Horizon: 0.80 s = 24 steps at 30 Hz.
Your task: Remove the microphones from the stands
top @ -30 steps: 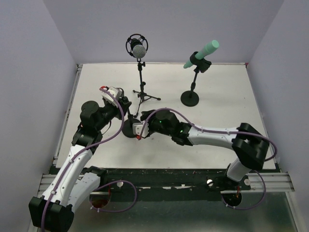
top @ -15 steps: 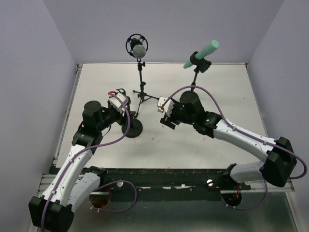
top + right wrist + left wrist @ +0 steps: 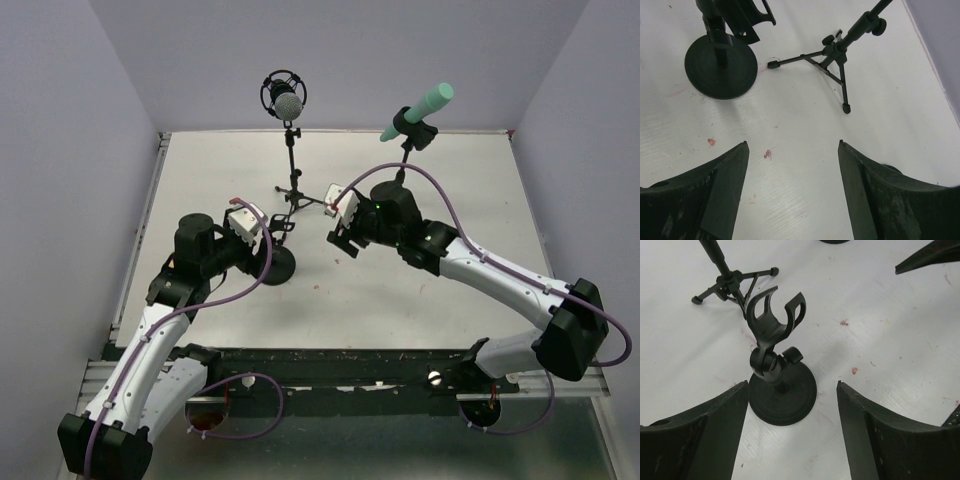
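Note:
A teal microphone (image 3: 418, 110) sits tilted in the clip of a stand at the back right; its base is hidden behind my right arm. A silver-headed microphone (image 3: 284, 98) sits in a ring mount on a black tripod stand (image 3: 292, 190), whose legs also show in the right wrist view (image 3: 832, 52). An empty clip (image 3: 774, 315) on a round-base stand (image 3: 783, 395) stands just ahead of my left gripper (image 3: 792, 385), which is open and empty. My right gripper (image 3: 792, 143) is open and empty over bare table, right of the tripod (image 3: 340, 236).
The round base (image 3: 276, 265) lies between the two arms and also shows in the right wrist view (image 3: 720, 65). The tripod's legs (image 3: 732, 285) spread behind it. Lilac walls close in the white table (image 3: 420, 290) on three sides. The right gripper's finger (image 3: 930, 255) shows in the left wrist view.

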Tool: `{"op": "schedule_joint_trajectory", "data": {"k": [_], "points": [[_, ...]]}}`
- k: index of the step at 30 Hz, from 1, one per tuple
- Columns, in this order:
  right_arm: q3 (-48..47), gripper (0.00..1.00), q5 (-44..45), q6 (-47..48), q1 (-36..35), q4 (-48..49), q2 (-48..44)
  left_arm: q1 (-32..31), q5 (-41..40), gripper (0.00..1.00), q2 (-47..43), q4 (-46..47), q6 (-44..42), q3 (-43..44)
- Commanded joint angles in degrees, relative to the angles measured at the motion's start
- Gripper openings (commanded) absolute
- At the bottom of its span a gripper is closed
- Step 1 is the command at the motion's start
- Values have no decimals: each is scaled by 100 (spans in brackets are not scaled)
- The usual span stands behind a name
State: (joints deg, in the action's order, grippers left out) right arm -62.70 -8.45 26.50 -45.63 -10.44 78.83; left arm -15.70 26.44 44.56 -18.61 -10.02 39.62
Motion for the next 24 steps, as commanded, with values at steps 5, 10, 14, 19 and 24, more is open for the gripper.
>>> {"op": "schedule_joint_trajectory", "data": {"k": [5,10,14,19,24], "points": [[-1121,80,80,-4,177,-652,896,76,239,74,-115,505,-615,-437],[-1841,79,133,-540,335,-1494,1310,76,370,67,676,1298,-492,-262],[-2176,78,-34,-628,572,-1708,1258,76,652,58,1177,1273,-536,46],[-2098,78,53,-777,757,-1260,1109,76,776,47,1389,930,-598,283],[-1923,77,-183,-1200,827,-891,977,85,731,33,1503,622,-578,345]]}}
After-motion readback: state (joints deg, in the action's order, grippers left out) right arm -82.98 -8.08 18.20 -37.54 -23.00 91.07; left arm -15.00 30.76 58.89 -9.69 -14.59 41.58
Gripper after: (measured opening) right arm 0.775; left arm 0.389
